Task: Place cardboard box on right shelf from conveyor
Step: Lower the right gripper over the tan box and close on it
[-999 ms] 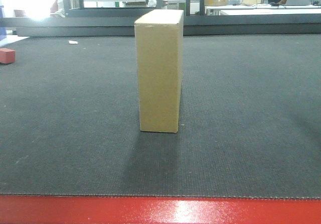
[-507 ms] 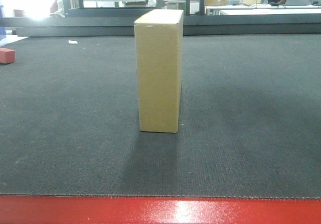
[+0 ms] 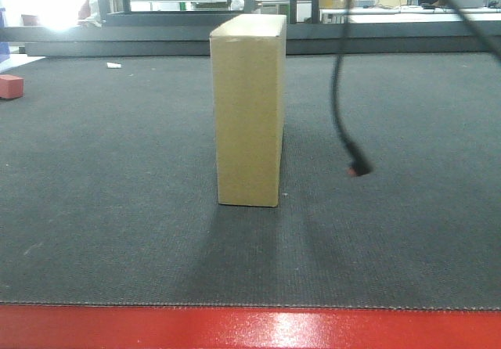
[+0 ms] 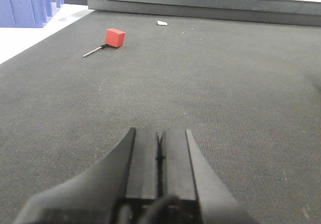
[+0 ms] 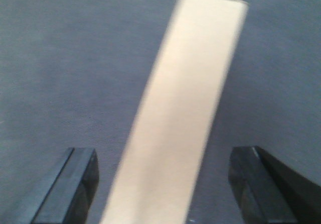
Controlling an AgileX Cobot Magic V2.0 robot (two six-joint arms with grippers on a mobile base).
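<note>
Okay, this is the approach for the pick, nothing gripped yet. The cardboard box (image 3: 249,110) stands on end on the conveyor (image 3: 407,232), about midway between the left and right edges and well back from the red frame edge (image 3: 250,327) nearest me.

Right wrist view: the right gripper (image 5: 163,184) hovers above the box with its fingers (image 5: 75,184) spread wide. The narrow top face runs between them, clear of both. The picture is smeared, so I can't judge the height over the box. The left gripper (image 4: 159,148) sits low over bare belt, pads pressed together, holding nothing. Ahead of it, toward the far left corner, is a small red block (image 4: 115,37), with blue bins (image 4: 25,3) beyond the edge.

Next, I reckon: drop the right jaws down either side of the narrow width, squared to the long faces, then close. The box looks like smooth, plain tan card, tall and thin with sharp edges, so a nudge could tip it. The belt is a rough dark weave and should keep the base from sliding.

A dark cable (image 3: 337,91) dangles right of the box. I can't see the shelf in any view.
</note>
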